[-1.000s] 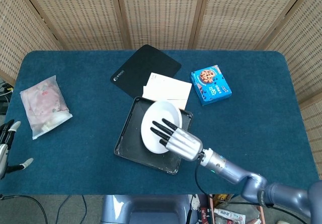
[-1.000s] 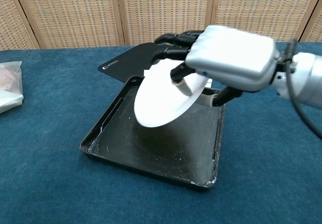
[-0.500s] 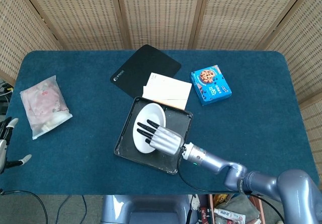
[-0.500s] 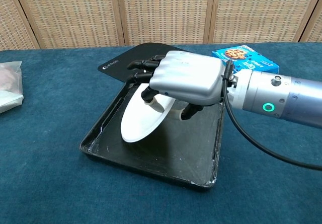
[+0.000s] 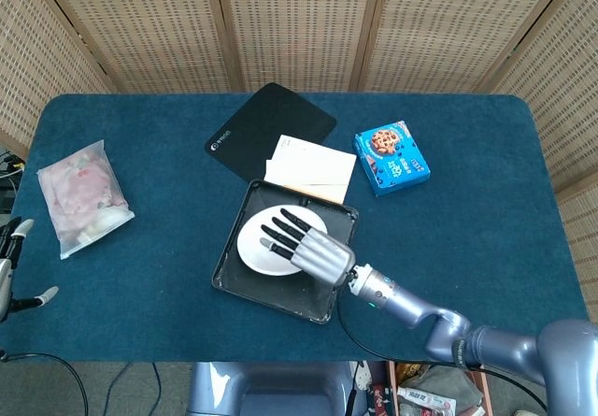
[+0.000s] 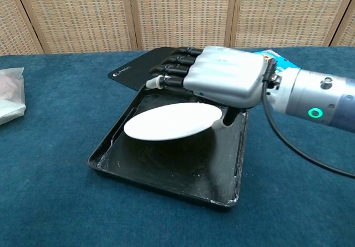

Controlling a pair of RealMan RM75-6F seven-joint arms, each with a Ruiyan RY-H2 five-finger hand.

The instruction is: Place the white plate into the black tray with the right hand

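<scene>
The white plate (image 5: 254, 249) (image 6: 166, 122) lies almost level just above the floor of the black tray (image 5: 234, 280) (image 6: 166, 172), casting a shadow on it. My right hand (image 5: 313, 246) (image 6: 224, 80) reaches over the plate's right side, its fingers (image 6: 169, 76) stretched out above and the thumb tucked under the rim, letting it go. My left hand (image 5: 7, 266) hangs off the table's left edge with its fingers apart, holding nothing; the chest view does not show it.
Behind the tray lie a white paper (image 5: 313, 165) and a black mat (image 5: 271, 126) (image 6: 138, 69). A blue cookie box (image 5: 391, 157) (image 6: 277, 61) sits at the back right. A plastic bag (image 5: 82, 196) (image 6: 8, 94) lies at the far left.
My right hand has tipped the plate from steeply tilted to nearly flat and lowered it inside the tray. The left hand has hardly moved.
</scene>
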